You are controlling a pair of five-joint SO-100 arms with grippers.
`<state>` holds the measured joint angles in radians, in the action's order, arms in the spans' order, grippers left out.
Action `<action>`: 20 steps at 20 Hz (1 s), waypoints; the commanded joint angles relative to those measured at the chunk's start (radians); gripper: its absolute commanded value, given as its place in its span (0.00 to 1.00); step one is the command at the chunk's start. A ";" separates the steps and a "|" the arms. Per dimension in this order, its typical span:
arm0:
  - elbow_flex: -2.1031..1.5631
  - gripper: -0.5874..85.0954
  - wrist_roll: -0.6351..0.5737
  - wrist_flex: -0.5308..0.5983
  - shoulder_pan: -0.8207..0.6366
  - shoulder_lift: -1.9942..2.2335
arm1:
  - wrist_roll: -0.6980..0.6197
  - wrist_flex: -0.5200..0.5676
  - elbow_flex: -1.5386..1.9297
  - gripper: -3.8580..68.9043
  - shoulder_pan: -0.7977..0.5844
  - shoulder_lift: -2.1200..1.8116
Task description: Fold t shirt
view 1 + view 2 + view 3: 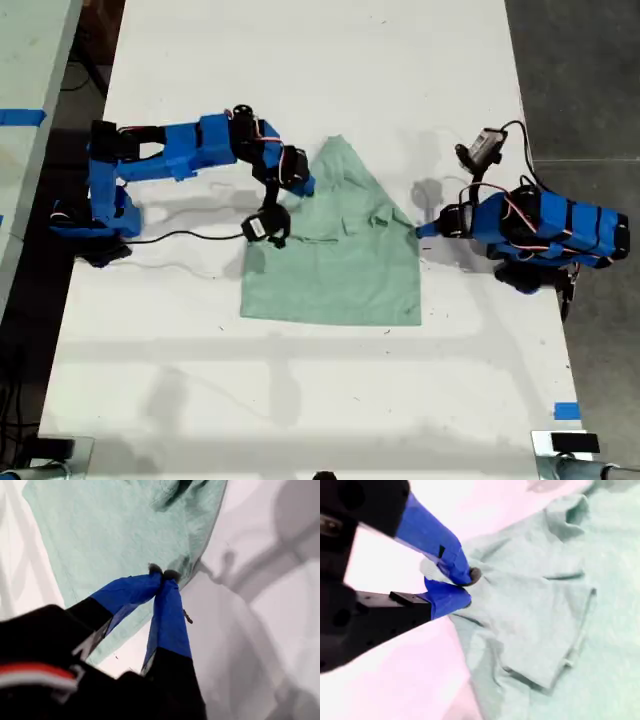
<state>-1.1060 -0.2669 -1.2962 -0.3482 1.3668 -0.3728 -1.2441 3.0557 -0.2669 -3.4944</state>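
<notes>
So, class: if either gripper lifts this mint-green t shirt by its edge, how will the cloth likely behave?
The t shirt will probably droop rather than hold its shape: it lies wrinkled and partly folded over itself. It looks light, since my second gripper pinches only an edge. My first gripper pinches another edge, so dragging would likely bunch it.

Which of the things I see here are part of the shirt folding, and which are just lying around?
Part of the job:
- t shirt, pale green, partly folded on the table
- my first gripper, jaws shut on the shirt's edge
- my second gripper, jaws shut on the shirt's edge

Just lying about:
- blue tape marks on the table
- black cables
</notes>
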 commanded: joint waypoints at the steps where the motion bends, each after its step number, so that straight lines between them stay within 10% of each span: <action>1: -0.107 0.01 -0.029 -0.051 -0.067 0.350 | -0.015 0.021 0.048 0.06 0.014 -0.017; 10: -1.776 0.01 0.143 0.618 0.202 1.818 | -0.015 0.025 0.048 0.06 0.012 -0.017; 14: -1.985 0.01 0.063 0.390 0.135 2.238 | -0.018 0.025 0.049 0.05 0.009 -0.017; 20: -2.091 0.01 0.071 0.356 0.069 2.238 | -0.025 0.031 0.051 0.05 0.014 -0.017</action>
<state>-3.1876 -0.2163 -0.9342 -0.2623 3.5972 -0.3743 -1.2441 3.0557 -0.2623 -3.4944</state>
